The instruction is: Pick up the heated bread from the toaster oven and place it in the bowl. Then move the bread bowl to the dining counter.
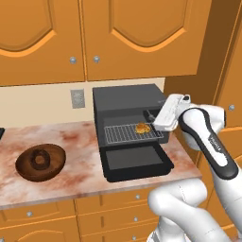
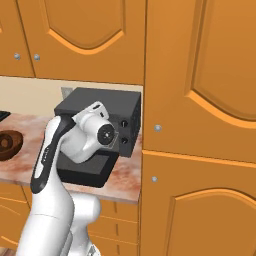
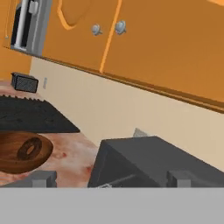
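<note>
The jaws stand wide open with nothing between them; in the hand view the two grey fingertips (image 3: 43, 178) rise far apart at the bottom of the frame. In the left base view the gripper (image 1: 152, 118) sits right of centre, at the right front corner of the toaster oven (image 1: 127, 101), just beside the oven mouth and apart from the bread.

The heated bread (image 1: 142, 127) lies flat on the wire rack (image 1: 130, 133), toward the rack's right end, just left of the gripper. It is a small golden, roundish piece; any long axis is too slight to tell, though it looks a little wider left to right than front to back.

The rack is drawn partly out of the oven, and the drop-down door (image 1: 134, 163) lies open and flat below it, stretching toward the lower centre of the frame. The oven stands at the right end of the marbled surface (image 1: 80, 156), its back to the wall.

The bowl (image 1: 40, 162) rests on the surface at the left of the frame, well apart from the oven, upright, the raised ring at its centre showing. In the hand view it lies at the lower left, with the oven's dark top at lower centre.

Orange cabinets (image 1: 142, 33) fill the top of the frame, and a grey wall outlet (image 1: 77, 98) sits on the wall just left of the oven.
</note>
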### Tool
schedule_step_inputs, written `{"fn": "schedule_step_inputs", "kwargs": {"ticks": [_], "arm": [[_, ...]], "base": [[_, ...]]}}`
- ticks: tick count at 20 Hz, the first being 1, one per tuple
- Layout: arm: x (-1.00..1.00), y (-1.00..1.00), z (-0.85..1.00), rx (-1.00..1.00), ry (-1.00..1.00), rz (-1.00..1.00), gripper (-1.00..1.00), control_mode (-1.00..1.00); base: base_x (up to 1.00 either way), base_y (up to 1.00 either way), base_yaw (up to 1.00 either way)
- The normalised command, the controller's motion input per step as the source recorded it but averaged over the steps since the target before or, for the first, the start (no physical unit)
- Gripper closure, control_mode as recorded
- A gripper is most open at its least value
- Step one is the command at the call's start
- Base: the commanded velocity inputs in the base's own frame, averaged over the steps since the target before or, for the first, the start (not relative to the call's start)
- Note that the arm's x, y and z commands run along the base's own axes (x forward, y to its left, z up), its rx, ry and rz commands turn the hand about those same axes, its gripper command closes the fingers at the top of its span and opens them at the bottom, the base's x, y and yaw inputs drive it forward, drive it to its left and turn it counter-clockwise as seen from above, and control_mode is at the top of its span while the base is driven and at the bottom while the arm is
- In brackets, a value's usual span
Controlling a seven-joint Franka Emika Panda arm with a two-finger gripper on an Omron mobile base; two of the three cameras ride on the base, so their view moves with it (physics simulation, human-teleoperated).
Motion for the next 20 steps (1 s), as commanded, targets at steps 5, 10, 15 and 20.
{"fn": "schedule_step_inputs", "kwargs": {"ticks": [5, 10, 15, 20], "arm": [[-0.10, 0.13, 0.05, -0.08, -0.09, 0.12, -1.00, -1.00], [0.00, 0.00, 0.00, 0.00, 0.00, 0.00, -1.00, -1.00], [0.00, 0.00, 0.00, 0.00, 0.00, 0.00, -1.00, -1.00], [0.21, 0.41, 0.00, -0.02, 0.00, -0.17, -1.00, -1.00]], "base": [[0.00, 0.00, 0.00], [0.00, 0.00, 0.00], [0.00, 0.00, 0.00], [0.00, 0.00, 0.00]]}}
